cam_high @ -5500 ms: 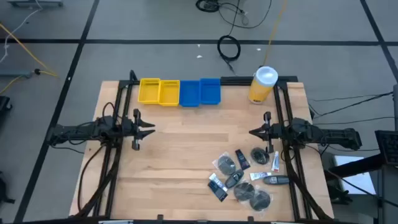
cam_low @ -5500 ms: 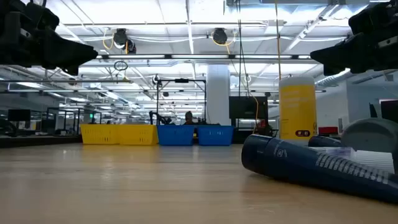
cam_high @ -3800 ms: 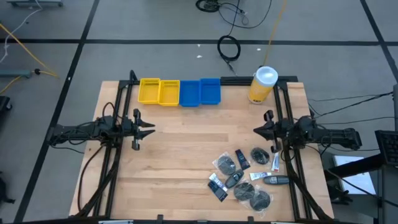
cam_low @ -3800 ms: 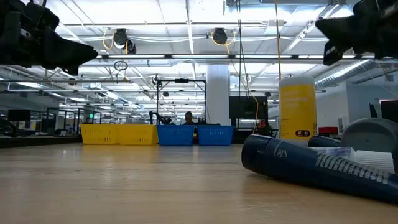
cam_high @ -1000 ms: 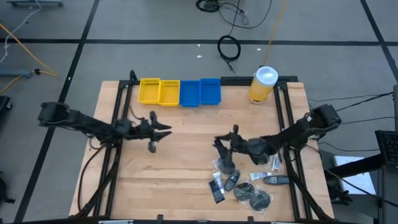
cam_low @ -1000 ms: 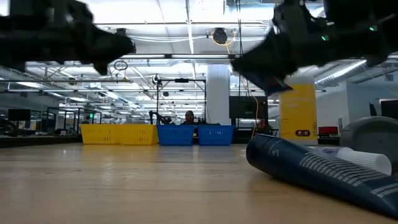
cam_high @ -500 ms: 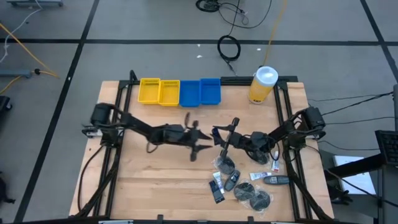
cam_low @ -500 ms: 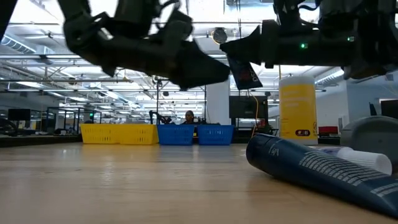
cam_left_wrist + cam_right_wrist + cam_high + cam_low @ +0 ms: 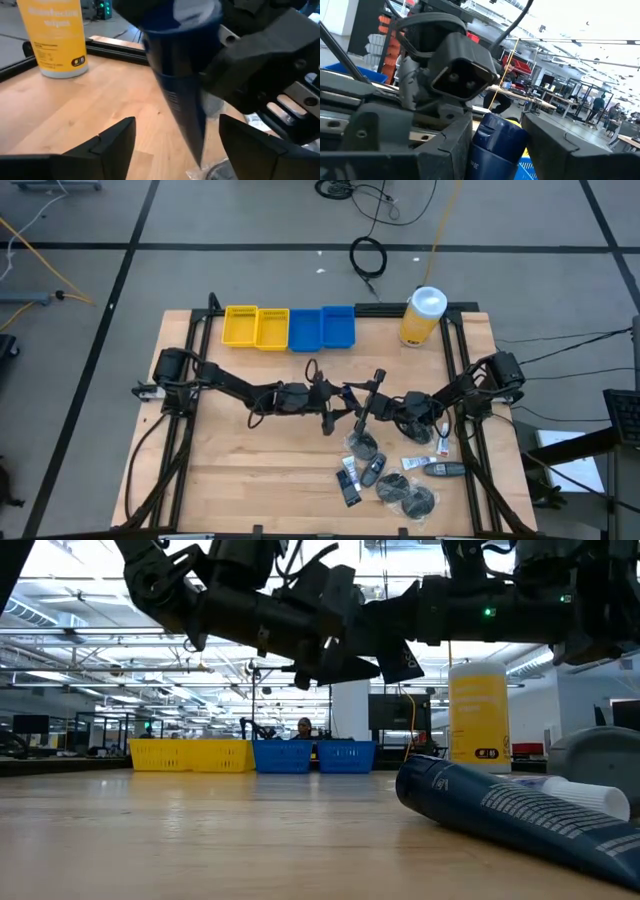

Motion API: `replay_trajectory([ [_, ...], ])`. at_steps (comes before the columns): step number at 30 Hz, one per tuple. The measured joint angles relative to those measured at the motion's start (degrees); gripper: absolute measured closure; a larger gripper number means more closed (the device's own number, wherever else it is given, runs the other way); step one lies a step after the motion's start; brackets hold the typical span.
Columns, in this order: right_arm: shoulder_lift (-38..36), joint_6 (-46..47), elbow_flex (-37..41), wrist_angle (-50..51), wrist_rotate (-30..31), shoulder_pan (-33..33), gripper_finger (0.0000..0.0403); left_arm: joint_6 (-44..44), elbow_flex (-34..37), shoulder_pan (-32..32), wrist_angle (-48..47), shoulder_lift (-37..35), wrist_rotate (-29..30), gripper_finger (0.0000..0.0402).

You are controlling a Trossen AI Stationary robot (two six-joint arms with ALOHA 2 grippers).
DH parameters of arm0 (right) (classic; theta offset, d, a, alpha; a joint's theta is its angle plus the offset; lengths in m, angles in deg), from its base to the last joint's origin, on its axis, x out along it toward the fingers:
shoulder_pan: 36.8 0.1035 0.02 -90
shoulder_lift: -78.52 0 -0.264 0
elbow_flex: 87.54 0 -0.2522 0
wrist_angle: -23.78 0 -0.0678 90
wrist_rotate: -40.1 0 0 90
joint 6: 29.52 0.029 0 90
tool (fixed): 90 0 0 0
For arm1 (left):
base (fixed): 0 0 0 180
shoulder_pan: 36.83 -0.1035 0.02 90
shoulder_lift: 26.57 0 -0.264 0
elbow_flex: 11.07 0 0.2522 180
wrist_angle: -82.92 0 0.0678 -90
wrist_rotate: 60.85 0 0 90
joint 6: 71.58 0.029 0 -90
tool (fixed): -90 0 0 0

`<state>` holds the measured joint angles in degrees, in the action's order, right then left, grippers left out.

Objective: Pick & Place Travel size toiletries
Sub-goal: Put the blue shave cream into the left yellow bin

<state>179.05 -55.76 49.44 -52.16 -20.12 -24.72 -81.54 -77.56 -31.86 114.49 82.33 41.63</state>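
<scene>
right gripper (image 9: 497,145): fingers clamped on dark blue plastic tube (image 9: 180,95), held above table centre | left gripper (image 9: 172,145): fingers spread wide either side of the tube | other dark toiletries (image 9: 395,480): near-right on wooden table (image 9: 250,450)

Bins (image 9: 288,328) along table's (image 9: 260,460) far edge, canister (image 9: 422,315) at far right corner. Toiletries (image 9: 392,470) clustered near right. Both grippers meet mid-table.

Two yellow bins (image 9: 255,327), two blue bins (image 9: 321,327), one canister (image 9: 423,316), about nine toiletries (image 9: 395,470) lying below the right gripper (image 9: 361,402).
</scene>
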Motion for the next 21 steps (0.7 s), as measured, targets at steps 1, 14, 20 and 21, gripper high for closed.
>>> replay_trajectory([
  [1, 0.00, 0.00, 0.00, 0.01, 0.00, 0.00, 0.0245, 0.58, 0.00, 0.18, -0.06, 0.00, 0.65, 0.0142],
  [14, 0.00, 1.36, 0.00, -0.03, -0.02, 0.02, 0.0238, 3.77, 0.00, 0.42, -0.05, 0.00, 1.49, 0.0344],
  [20, 0.00, 0.78, 0.00, -0.03, -0.03, 0.02, 0.0239, 5.02, 0.00, 0.42, -0.16, 0.00, 1.52, 0.0389],
  [21, 0.00, -0.11, 0.00, -0.03, 0.01, 0.02, 0.0237, 5.18, 0.00, 0.42, -0.24, 0.00, 1.52, 0.0383],
])
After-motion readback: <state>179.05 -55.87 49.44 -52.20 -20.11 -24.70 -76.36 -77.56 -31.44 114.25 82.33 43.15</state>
